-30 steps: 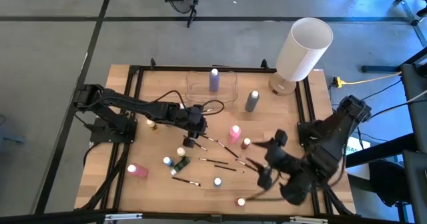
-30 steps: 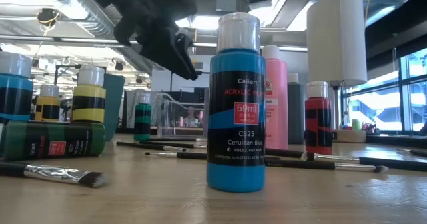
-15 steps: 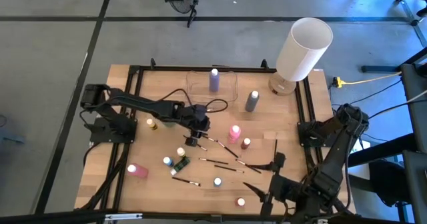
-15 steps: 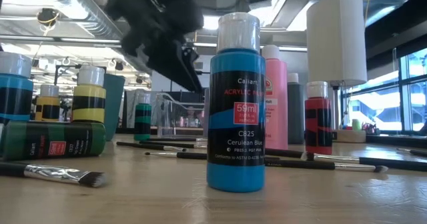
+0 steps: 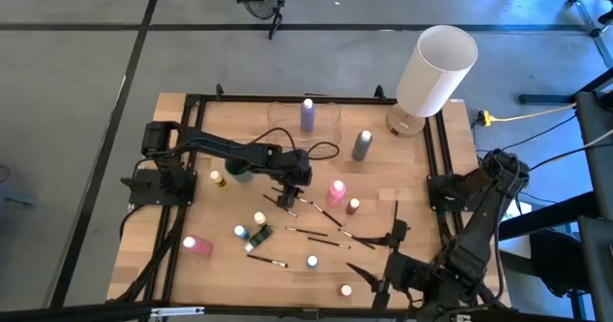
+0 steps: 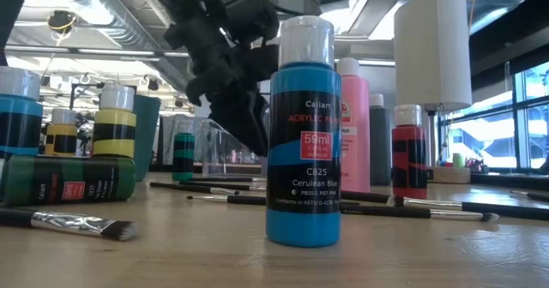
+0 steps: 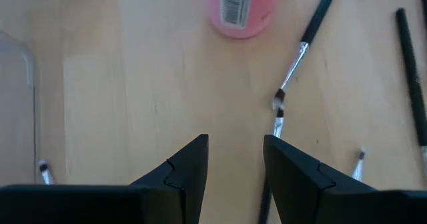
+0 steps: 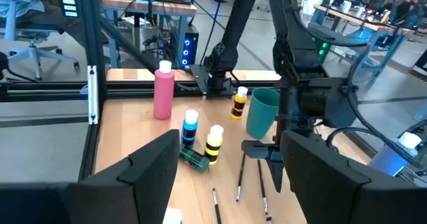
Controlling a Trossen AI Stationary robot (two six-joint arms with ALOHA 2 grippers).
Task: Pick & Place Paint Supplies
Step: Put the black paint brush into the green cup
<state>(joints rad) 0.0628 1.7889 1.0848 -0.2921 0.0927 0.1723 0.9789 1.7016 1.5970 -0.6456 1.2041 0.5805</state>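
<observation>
A: Left gripper hangs low over the wooden desk, jaws apart, empty. A thin dark-handled paintbrush lies just ahead of its fingertips, the tall pink paint bottle beyond.

B: Risk?

A: Descending off-line could nudge the brush aside or tip that bottle. Right gripper waits open, well apart.
</observation>
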